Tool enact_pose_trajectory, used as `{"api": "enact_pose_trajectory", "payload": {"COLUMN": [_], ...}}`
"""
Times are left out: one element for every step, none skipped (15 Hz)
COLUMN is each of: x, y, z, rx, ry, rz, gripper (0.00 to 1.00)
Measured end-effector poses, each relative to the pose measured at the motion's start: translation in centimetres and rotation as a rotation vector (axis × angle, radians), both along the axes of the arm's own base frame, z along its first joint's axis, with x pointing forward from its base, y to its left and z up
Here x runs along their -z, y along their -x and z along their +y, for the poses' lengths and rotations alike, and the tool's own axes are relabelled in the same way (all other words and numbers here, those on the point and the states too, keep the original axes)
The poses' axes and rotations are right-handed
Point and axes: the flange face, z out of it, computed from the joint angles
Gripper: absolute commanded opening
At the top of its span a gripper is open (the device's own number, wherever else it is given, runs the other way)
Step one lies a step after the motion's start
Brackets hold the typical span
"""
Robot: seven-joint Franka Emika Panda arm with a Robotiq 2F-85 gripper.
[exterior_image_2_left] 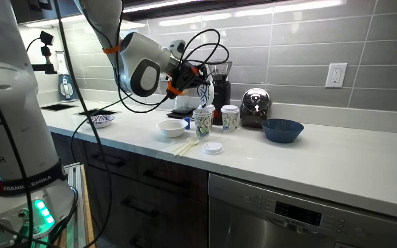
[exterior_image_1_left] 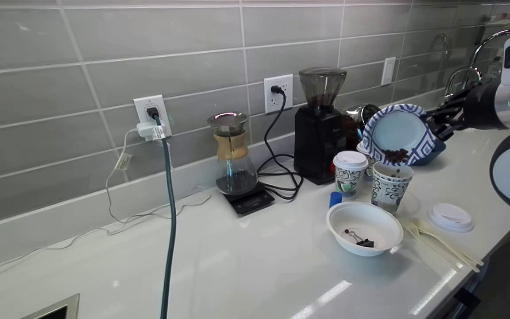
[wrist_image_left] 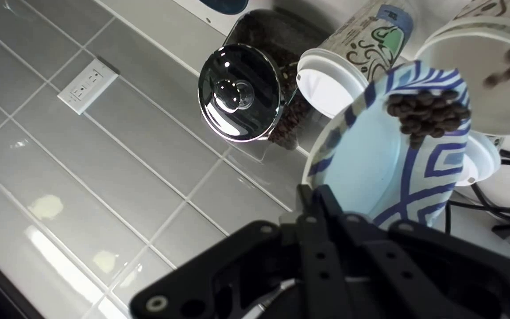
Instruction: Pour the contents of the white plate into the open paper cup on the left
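Note:
My gripper point(wrist_image_left: 316, 191) is shut on the rim of the white plate point(wrist_image_left: 363, 155), which has a blue pattern. The plate is tilted steeply, its low edge just over the open paper cup point(exterior_image_1_left: 389, 190). It shows in both exterior views point(exterior_image_1_left: 396, 130) point(exterior_image_2_left: 205, 94). A heap of brown beans point(wrist_image_left: 427, 113) lies at the plate's low rim. A few blurred beans show against the cup's mouth in the wrist view point(wrist_image_left: 472, 84); I cannot tell whether they are falling or inside. In an exterior view the open cup point(exterior_image_2_left: 203, 124) stands upright on the counter.
Lidded paper cups point(exterior_image_1_left: 350, 173) point(exterior_image_2_left: 230, 119) stand beside the open cup. A white bowl point(exterior_image_1_left: 365, 228) with a binder clip, pale spoons point(exterior_image_2_left: 185, 146) and a loose lid point(exterior_image_2_left: 213, 148) lie nearby. A black grinder point(exterior_image_1_left: 319, 137), bean jar point(wrist_image_left: 255, 84) and dark blue bowl point(exterior_image_2_left: 282, 131) stand around.

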Motion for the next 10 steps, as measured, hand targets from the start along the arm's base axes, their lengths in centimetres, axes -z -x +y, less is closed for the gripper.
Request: {"api": "enact_pose_trajectory", "payload": {"x": [-0.12, -0.25, -0.35, -0.41, -0.45, -0.5, -0.55, -0.59, -0.66, -0.75], "y": [0.06, 0.12, 0.17, 0.2, 0.22, 0.25, 0.27, 0.29, 0.33, 0.37], "z": [0.18, 0.32, 0.43, 0.51, 0.56, 0.61, 0.66, 0.72, 0.79, 0.88], "rx": [-0.002, -0.003, -0.005, -0.005, -0.005, -0.006, -0.007, -0.01, -0.012, -0.014], "ry": [0.007, 0.011, 0.016, 0.02, 0.025, 0.03, 0.033, 0.036, 0.038, 0.039], "rz": [-0.01, -0.02, -0.028, -0.033, -0.037, -0.041, -0.045, -0.049, -0.054, -0.062], "gripper": [0.01, 0.01, 0.01, 0.01, 0.01, 0.01, 0.01, 0.01, 0.01, 0.01]}}
